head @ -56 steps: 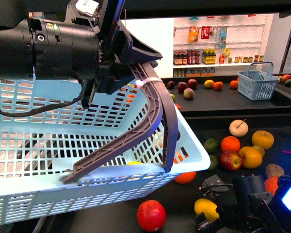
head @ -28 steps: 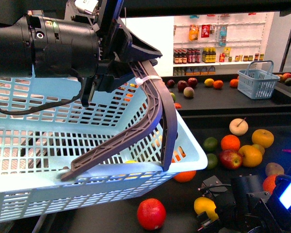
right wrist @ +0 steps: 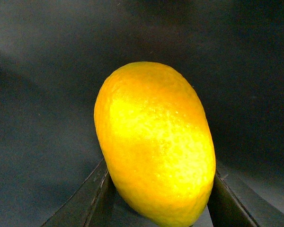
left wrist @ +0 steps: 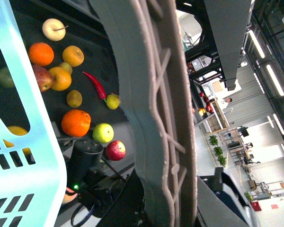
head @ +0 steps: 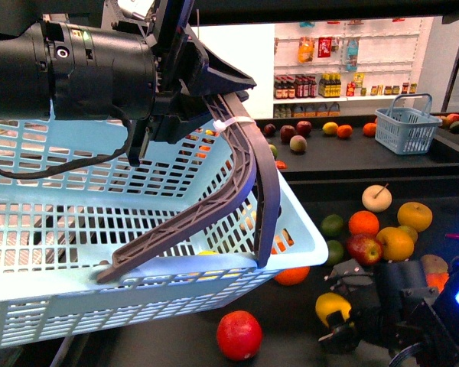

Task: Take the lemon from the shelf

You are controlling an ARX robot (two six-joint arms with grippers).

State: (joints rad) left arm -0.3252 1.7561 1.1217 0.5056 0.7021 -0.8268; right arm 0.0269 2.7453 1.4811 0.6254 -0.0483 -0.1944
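Pale-blue basket (head: 302, 237), grey handle (head: 245, 176) raised; red fruit (head: 239, 335) just below its near rim, small blue basket (head: 402, 138) well behind it.

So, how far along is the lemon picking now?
Reaching and grasping look done: the right hand is closed on the lemon. The left hand grips the basket handle. Left: carrying the lemon away from the shelf. I cannot tell whether it is off the tray yet.
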